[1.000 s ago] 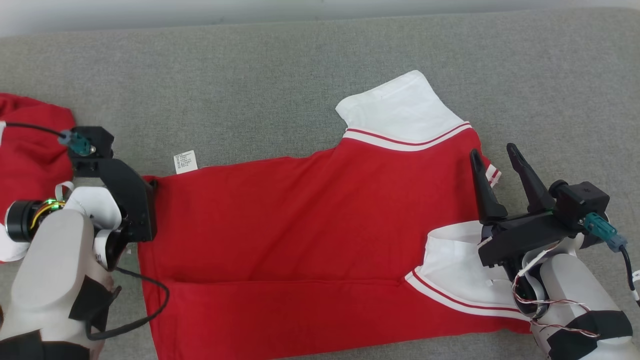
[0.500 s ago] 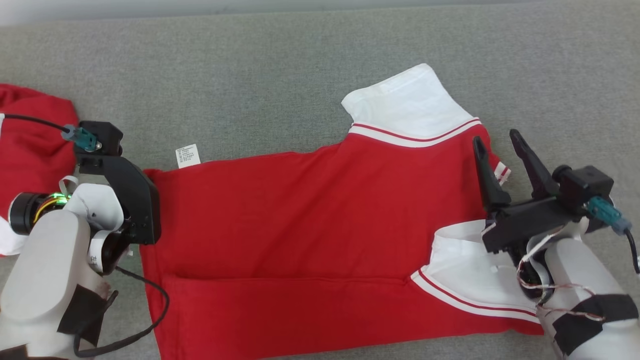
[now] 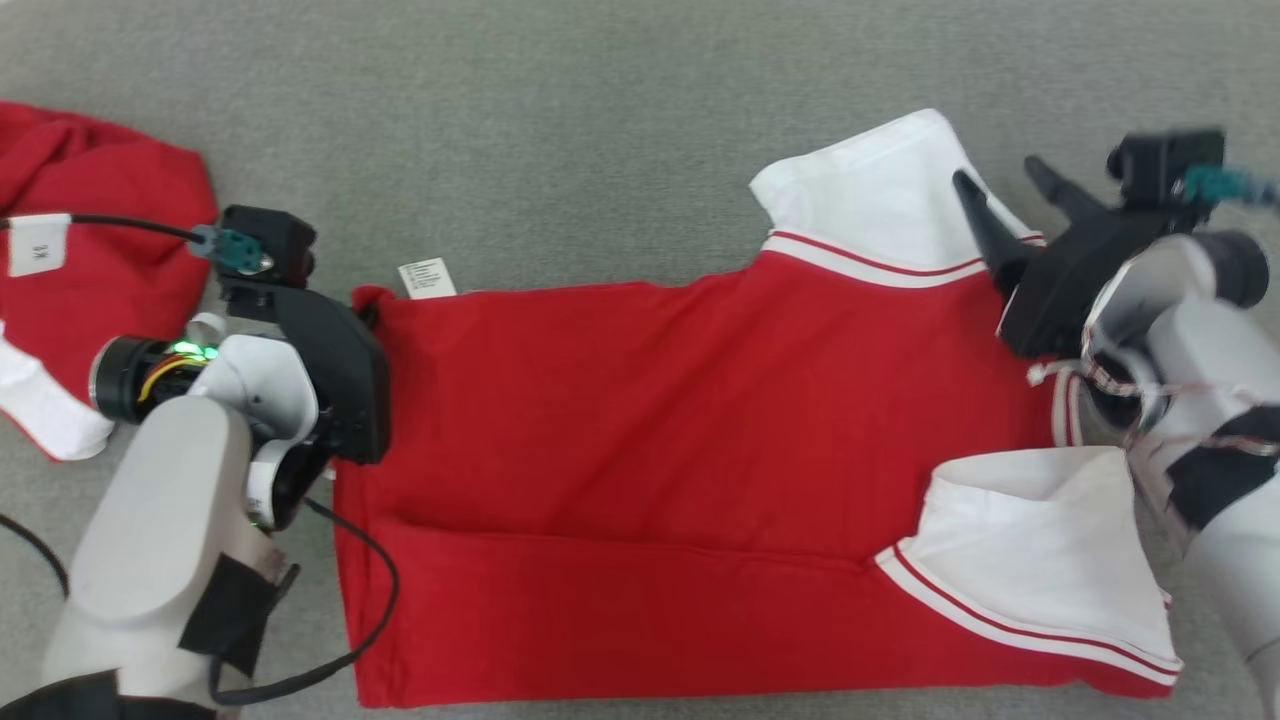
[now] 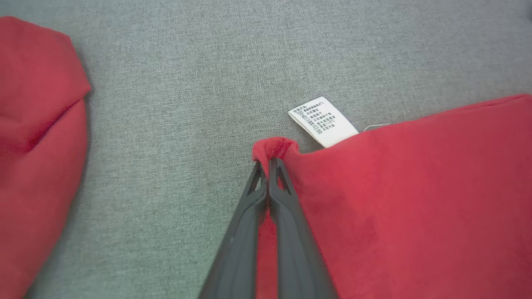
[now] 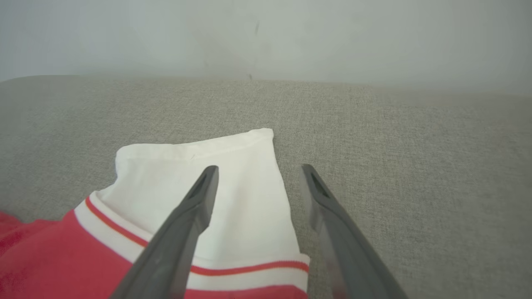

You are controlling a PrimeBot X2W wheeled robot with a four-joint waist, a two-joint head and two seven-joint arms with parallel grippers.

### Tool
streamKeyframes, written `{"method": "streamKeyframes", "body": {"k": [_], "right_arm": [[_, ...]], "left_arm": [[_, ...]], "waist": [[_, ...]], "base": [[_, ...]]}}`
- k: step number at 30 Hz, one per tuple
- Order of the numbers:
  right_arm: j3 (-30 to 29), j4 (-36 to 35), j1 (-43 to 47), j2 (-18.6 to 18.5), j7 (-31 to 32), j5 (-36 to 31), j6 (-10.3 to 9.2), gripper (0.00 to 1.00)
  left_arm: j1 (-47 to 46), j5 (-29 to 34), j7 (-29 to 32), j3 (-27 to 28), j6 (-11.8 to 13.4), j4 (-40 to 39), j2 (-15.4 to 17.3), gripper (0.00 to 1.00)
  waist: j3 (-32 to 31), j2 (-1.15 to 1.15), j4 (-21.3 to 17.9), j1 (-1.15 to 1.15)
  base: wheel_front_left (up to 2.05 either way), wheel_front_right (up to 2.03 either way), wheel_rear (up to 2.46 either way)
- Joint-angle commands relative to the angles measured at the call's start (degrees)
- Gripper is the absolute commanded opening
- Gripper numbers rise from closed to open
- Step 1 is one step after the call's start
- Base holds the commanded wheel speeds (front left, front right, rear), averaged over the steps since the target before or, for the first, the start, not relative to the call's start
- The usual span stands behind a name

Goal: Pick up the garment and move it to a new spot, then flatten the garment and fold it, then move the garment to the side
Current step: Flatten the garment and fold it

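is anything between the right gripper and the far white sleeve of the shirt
Nothing visible. The right gripper hangs open over the white sleeve, one finger above the cloth and one above the bare grey surface.

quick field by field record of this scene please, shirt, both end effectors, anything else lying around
surface: grey fabric
shirt: red with white sleeves, spread out, near edge folded over
left end effector: shut on the shirt's hem corner, beside the label
right end effector: open, above the far sleeve, holding nothing
label: white, printed, sticking out at the hem
other garment: red, bunched, on the robot's left, apart from the shirt
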Motion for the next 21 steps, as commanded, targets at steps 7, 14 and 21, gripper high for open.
{"method": "streamKeyframes", "body": {"k": [7, 14, 21], "right_arm": [[2.85, 4.40, -8.66, -3.24, 10.70, 6.76, -0.16, 1.00], [4.82, 7.75, -12.80, -5.73, 14.85, 9.54, -0.15, 1.00], [7.67, 8.19, -13.44, -7.26, 15.91, 11.54, -0.15, 1.00]], "left_arm": [[-2.35, -0.40, -3.03, -1.50, 0.23, 1.01, -3.22, 0.00], [-3.73, -0.68, -5.48, -3.53, 0.16, 2.50, -5.50, 0.00], [-4.41, -1.49, -7.49, -4.67, 0.11, 4.36, -5.88, 0.00]], "waist": [[2.38, -0.01, 4.12, 0.00], [4.13, -0.01, 7.03, 0.00], [4.41, -0.01, 8.25, 0.00]], "base": [[0.00, 0.00, 0.00], [0.00, 0.00, 0.00], [0.00, 0.00, 0.00]]}}
